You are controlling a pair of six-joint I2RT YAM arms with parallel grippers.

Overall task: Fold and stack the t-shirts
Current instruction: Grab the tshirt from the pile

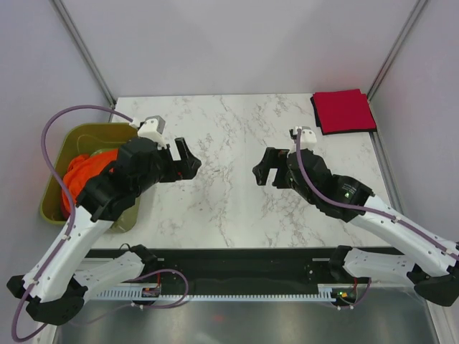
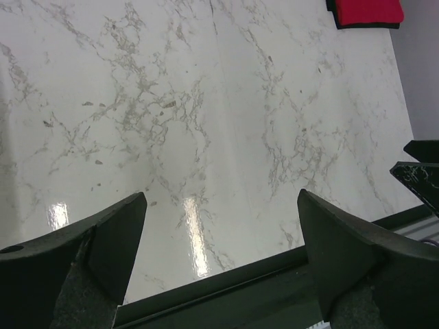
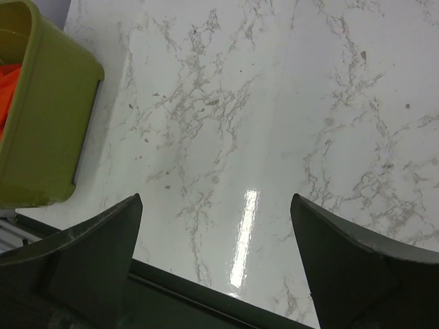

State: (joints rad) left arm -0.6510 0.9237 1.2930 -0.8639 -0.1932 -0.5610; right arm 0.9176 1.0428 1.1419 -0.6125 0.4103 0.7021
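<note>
A folded crimson red t-shirt [image 1: 343,110] lies at the table's far right corner; it also shows in the left wrist view [image 2: 367,12]. A crumpled bright orange t-shirt [image 1: 84,175] sits in the olive-green tub [image 1: 84,136] at the left, partly hidden by my left arm; a sliver shows in the right wrist view [image 3: 8,89]. My left gripper [image 1: 188,163] is open and empty above the table's middle left. My right gripper [image 1: 261,170] is open and empty above the middle right, facing the left one. No grey-blue shirt is in view.
The white marble table [image 1: 229,143] lies between the grippers. The tub's corner shows in the right wrist view [image 3: 48,123]. A black rail [image 1: 237,258] runs along the near edge. Grey walls with metal posts close in the back and sides.
</note>
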